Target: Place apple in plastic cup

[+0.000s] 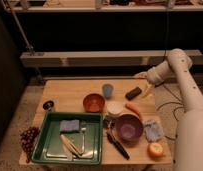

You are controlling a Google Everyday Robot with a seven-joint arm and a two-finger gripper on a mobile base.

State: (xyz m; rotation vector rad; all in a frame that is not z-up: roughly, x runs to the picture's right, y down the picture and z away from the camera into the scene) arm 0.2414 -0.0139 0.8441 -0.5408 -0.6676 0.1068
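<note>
One apple (155, 150), one blue cup (108, 90), one white cup (115, 108), two bowls, one carrot (133, 110) and one green tray (51, 120) are sitting on one wooden table (65, 92)

The apple is resting at the front right corner, just right of the purple bowl (128, 128) and in front of a blue cloth (153, 130). It is round, so no long axis is showing; its paler top is facing up. The blue cup is standing upright with its mouth up at the back middle of the table, just behind the orange-brown bowl (94, 103) and well apart from the apple

The single white arm (190, 100) is rising along the right side, bending at an elbow near the top right, then reaching left and down toward the table's back right edge. The gripper (146, 89) is hanging over that edge, just beside a black block (133, 93), with its pale fingers pointing down. The fingers are standing wide apart and are holding nothing; the gripper is near the blue cup's row but far from the apple
</note>
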